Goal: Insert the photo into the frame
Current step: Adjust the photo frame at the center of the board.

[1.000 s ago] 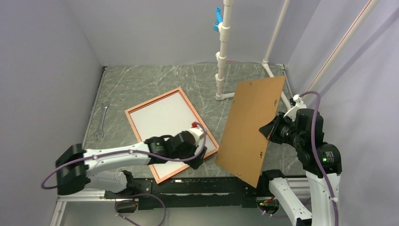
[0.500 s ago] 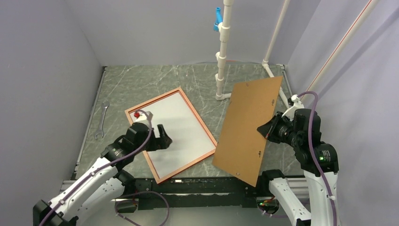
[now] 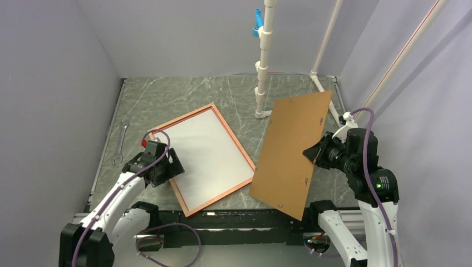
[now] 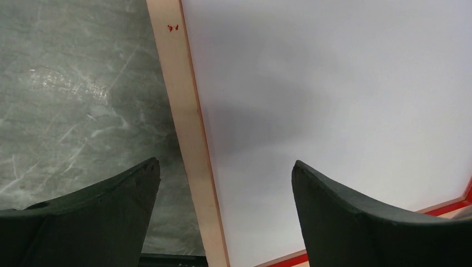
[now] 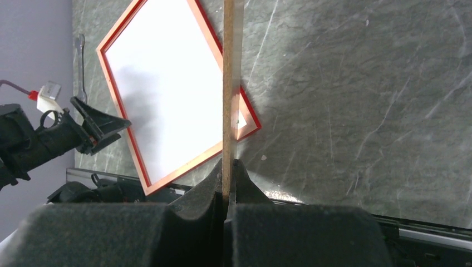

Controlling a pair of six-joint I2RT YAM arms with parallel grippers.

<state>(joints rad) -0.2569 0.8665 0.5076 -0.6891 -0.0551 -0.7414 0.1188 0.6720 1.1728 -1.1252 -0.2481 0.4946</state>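
The frame (image 3: 181, 118), orange-brown face up, lies flat on the table. Inside it lies the photo (image 3: 206, 156), showing only its plain white back. My left gripper (image 3: 168, 168) is open and empty, low over the frame's left edge; in the left wrist view its jaws (image 4: 225, 172) straddle the frame's rail (image 4: 189, 139) and the white sheet (image 4: 334, 83). My right gripper (image 3: 313, 156) is shut on the brown backing board (image 3: 289, 150) and holds it upright in the air right of the frame. The right wrist view shows the board (image 5: 228, 83) edge-on between the closed jaws.
A wrench (image 3: 119, 142) lies on the table left of the frame. A white pipe stand (image 3: 261, 67) rises behind the frame, with more pipe slanting at the back right. Grey walls close in the left, back and right sides.
My left arm has swung from the frame's near right corner across to its left edge, gripper open. The board in my right gripper has shifted slightly left and down.
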